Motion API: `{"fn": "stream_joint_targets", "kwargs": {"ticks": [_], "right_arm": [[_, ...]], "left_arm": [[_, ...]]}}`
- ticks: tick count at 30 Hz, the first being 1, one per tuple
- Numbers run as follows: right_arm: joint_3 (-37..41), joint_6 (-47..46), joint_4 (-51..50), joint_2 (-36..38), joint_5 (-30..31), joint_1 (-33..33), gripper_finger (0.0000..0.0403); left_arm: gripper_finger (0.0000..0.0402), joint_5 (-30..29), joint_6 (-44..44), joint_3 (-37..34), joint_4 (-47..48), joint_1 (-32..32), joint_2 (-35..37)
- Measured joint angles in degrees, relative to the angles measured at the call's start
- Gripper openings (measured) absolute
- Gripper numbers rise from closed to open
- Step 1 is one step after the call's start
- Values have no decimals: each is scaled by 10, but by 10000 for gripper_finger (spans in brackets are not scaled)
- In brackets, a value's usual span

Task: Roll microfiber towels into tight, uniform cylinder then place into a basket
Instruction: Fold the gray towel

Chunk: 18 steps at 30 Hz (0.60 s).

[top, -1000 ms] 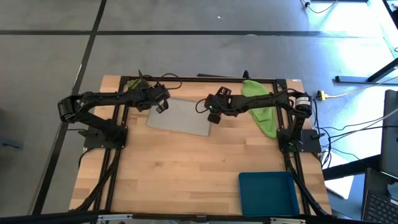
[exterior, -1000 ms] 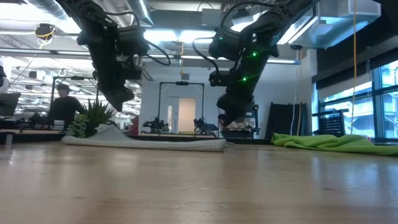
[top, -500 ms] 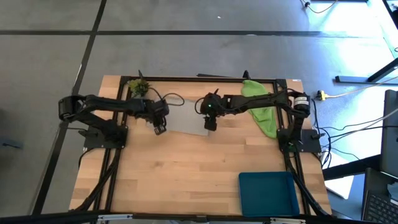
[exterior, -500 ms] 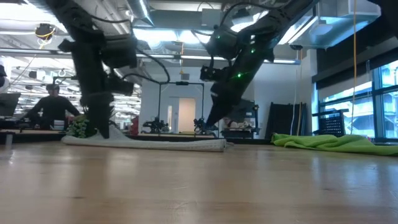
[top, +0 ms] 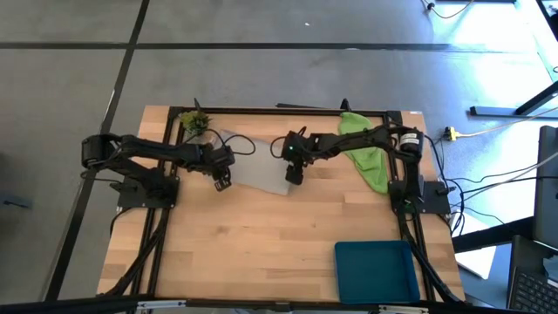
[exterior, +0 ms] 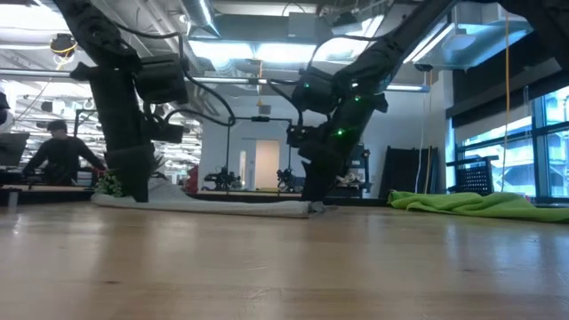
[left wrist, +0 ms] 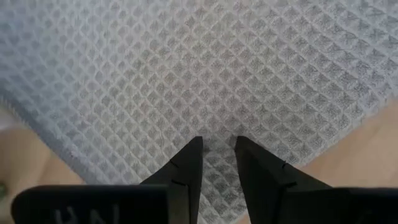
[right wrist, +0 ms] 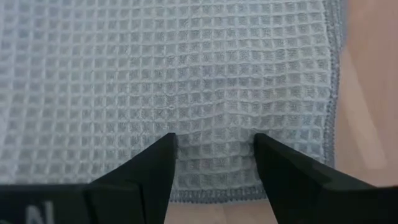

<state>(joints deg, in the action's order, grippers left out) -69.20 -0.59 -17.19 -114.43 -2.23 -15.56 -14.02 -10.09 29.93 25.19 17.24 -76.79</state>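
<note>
The pale grey-white towel [top: 255,162] lies flat at the table's far middle and shows as a low strip in the low view [exterior: 222,206]. My left gripper [top: 221,181] is down at the towel's near left corner, its fingers close together on the cloth. My right gripper [top: 294,177] is down at the near right corner, fingers apart [right wrist: 213,146]. The lime green towel [top: 366,148] lies crumpled at the far right. The teal basket [top: 375,269] stands at the near right. My left gripper comes from above, pointing down, and rests its two fingertips on the grey towel [left wrist: 217,134], just inside the near left corner. The towel stays flat on the table. My right gripper comes from above, and both fingertips [right wrist: 166,144] rest on the towel close to its near hem [right wrist: 214,194], beside the right edge. The cloth between them lies flat on the table.
A small leafy plant sprig [top: 193,122] sits at the far left corner, behind the towel. Bare wood lies between the towel and the basket. A person [exterior: 55,156] shows in the room beyond the table.
Both grippers have moved toward the table's near edge and down onto the grey towel's near edge. The left has come from the far left corner to the near left corner. The towel has stayed flat but turned slightly.
</note>
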Motion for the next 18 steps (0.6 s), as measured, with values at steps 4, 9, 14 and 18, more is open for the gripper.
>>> {"fn": "stream_joint_targets", "kwargs": {"ticks": [4,9,14,18], "right_arm": [[-1,-22,-11,-3,5,23,218],[-1,-58,-13,-4,2,61,218],[0,-102,-8,-4,-1,102,218],[-2,-114,0,-3,7,126,218]], "left_arm": [[85,-15,34,-1,-13,22,-1],[85,-16,71,-1,-55,63,-1],[85,-16,124,-1,-111,98,-1],[85,-12,150,0,-129,114,-1]]}}
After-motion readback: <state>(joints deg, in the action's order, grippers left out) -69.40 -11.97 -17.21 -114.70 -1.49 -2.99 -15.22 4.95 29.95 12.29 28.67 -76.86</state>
